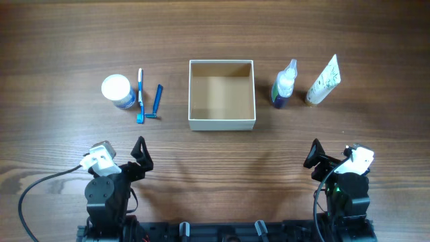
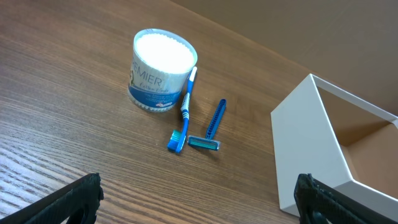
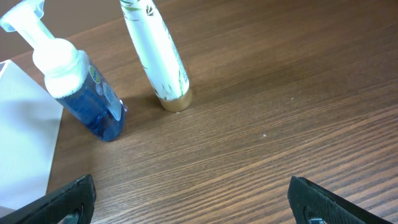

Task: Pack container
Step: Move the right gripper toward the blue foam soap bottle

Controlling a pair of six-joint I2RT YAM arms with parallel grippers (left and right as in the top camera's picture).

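The container (image 1: pixel 222 123), a square white box with a tan inside, sits open and empty at the table's middle; its white wall also shows in the left wrist view (image 2: pixel 308 155) and in the right wrist view (image 3: pixel 22 143). Left of it lie a round white-lidded jar (image 1: pixel 117 91) (image 2: pixel 161 70), a blue toothbrush (image 1: pixel 140 96) (image 2: pixel 184 114) and a blue razor (image 1: pixel 157 102) (image 2: pixel 211 125). Right of it stand a blue pump bottle (image 1: pixel 284 84) (image 3: pixel 81 87) and a white tube (image 1: pixel 324 80) (image 3: pixel 157 56). My left gripper (image 1: pixel 140 155) (image 2: pixel 199 202) and right gripper (image 1: pixel 314 156) (image 3: pixel 193 202) are open and empty near the front edge.
The wooden table (image 1: pixel 215 33) carries nothing else. Both arm bases (image 1: pixel 107 195) (image 1: pixel 346 191) stand at the front edge, with a black cable (image 1: pixel 30 195) looping at the left.
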